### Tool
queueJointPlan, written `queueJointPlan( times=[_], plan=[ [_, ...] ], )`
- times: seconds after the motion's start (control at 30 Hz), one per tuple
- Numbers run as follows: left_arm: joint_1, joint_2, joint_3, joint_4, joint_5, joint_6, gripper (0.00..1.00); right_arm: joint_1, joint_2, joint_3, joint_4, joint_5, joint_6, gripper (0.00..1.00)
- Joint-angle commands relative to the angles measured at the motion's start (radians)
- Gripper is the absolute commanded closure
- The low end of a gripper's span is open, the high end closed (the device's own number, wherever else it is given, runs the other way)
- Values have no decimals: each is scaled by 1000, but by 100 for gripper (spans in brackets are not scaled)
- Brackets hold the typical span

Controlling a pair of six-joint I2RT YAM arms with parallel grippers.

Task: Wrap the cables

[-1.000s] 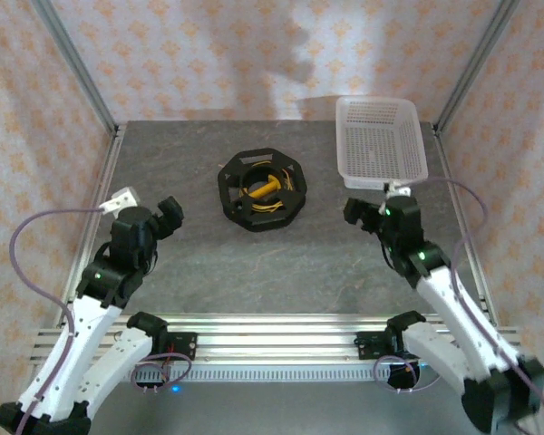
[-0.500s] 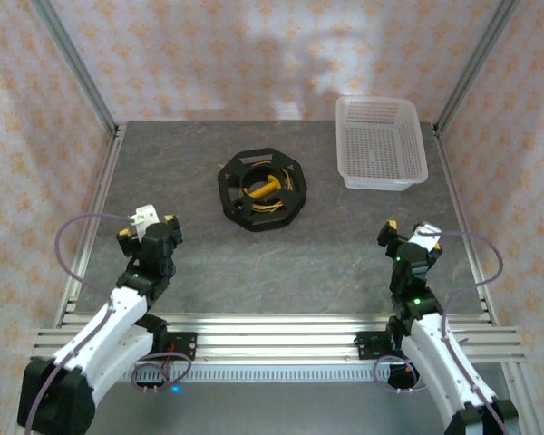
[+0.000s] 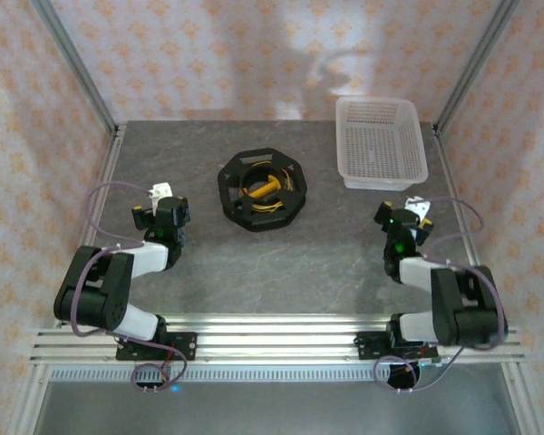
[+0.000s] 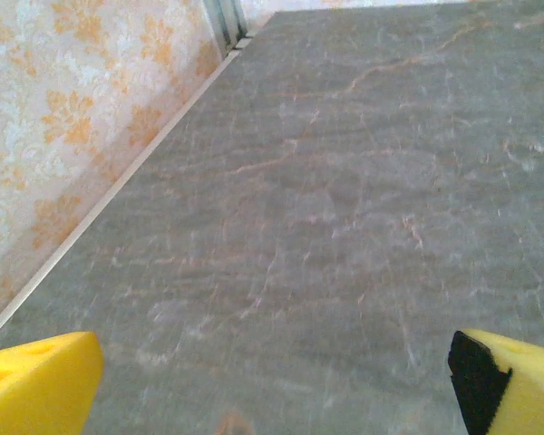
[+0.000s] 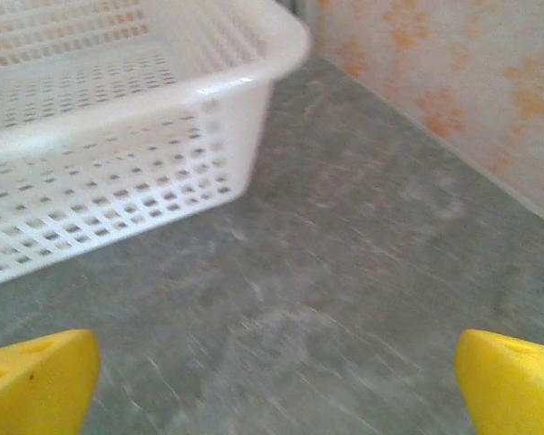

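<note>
Cables (image 3: 274, 207) of thin yellow wire lie in loose loops inside the black octagonal spool (image 3: 234, 184), which sits flat on the grey table (image 3: 281, 263) a little past its middle, with a white perforated basket (image 3: 381, 101) in the far right corner. Left of the spool and well apart from it, the left gripper (image 3: 160, 211) sits low over the table, its yellow fingers (image 4: 36, 385) spread wide with bare surface between them. The right gripper (image 3: 401, 217) waits on the near side of the basket, fingers (image 5: 517, 381) equally wide apart and holding nothing.
</note>
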Motion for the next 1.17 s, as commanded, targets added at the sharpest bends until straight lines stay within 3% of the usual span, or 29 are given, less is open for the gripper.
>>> queueJointPlan(
  times=[0.0,0.07,0.13,0.2,0.23,0.33,0.37,1.13],
  plan=[
    [15,10,-3,122,48,18,0,-1,111,-3,223,-126,-60,1],
    [17,7,-63,241,81,37,0,1,138,-40,324,-161,-82,1],
    [22,9,-132,334,150,35,0,2,116,-34,274,-180,-89,1],
    [27,99,-202,616,180,76,0,2,132,1,227,-203,-103,1],
    [27,98,-211,620,169,72,0,3,133,43,144,-221,-109,1],
    [27,45,-101,322,141,35,0,-3,153,109,53,-213,-99,1],
    [33,60,-81,308,144,38,0,-3,155,110,55,-212,-98,1],
    [52,58,-88,318,167,25,0,-3,151,108,54,-211,-98,1]
  ],
)
